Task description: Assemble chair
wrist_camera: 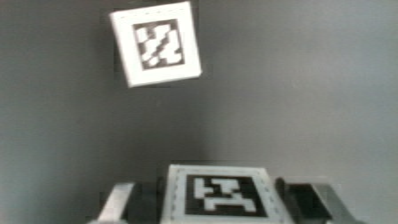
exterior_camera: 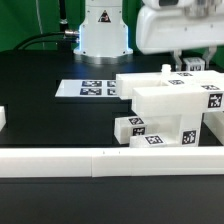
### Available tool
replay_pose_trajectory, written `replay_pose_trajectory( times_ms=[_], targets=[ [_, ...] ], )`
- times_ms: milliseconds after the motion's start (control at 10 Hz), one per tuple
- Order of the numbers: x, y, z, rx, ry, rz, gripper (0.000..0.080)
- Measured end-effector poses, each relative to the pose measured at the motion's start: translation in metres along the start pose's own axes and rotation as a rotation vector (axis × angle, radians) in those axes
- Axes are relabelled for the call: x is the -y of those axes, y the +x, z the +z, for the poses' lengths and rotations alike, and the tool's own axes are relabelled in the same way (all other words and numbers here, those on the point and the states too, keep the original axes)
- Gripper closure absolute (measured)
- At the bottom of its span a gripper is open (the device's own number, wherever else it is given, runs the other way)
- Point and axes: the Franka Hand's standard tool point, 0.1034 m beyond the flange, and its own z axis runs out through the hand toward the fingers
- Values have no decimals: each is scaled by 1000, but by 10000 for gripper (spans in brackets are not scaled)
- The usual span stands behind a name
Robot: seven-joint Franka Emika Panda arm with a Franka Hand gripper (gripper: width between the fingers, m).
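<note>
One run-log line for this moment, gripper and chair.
gripper: shut on tagged chair part | partly built chair: on table, near border wall

Black table (exterior_camera: pixel 40 120) under marker board (exterior_camera: pixel 92 88), chair parts (exterior_camera: pixel 160 100) (glossy white), border wall (exterior_camera: pixel 60 160).

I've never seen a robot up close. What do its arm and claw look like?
The arm is smooth glossy white, with a rounded base bearing a small dark marking. Black cables lie beside its base. The gripper has a boxy white body and two grey fingers.
</note>
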Motion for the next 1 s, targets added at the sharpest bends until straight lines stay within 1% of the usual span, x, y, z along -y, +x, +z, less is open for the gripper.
replay_pose_trajectory(
  times_ms=[100,300,400,500,600,700,800,900,1000],
  targets=[
    [0,-1,3,-1,-2,-1,517],
    [-3,0,0,3,0,-29,517],
    [-14,9,-13,4,6,-56,517],
    [-22,27,-30,-12,5,-58,517],
    [-29,44,-43,-31,9,-70,515],
    [-32,55,-54,-30,17,-62,515],
    [-34,70,-65,-25,18,-65,515],
    [-34,73,-63,-39,13,-65,515],
    [-35,70,-61,-32,14,-64,515]
  ],
)
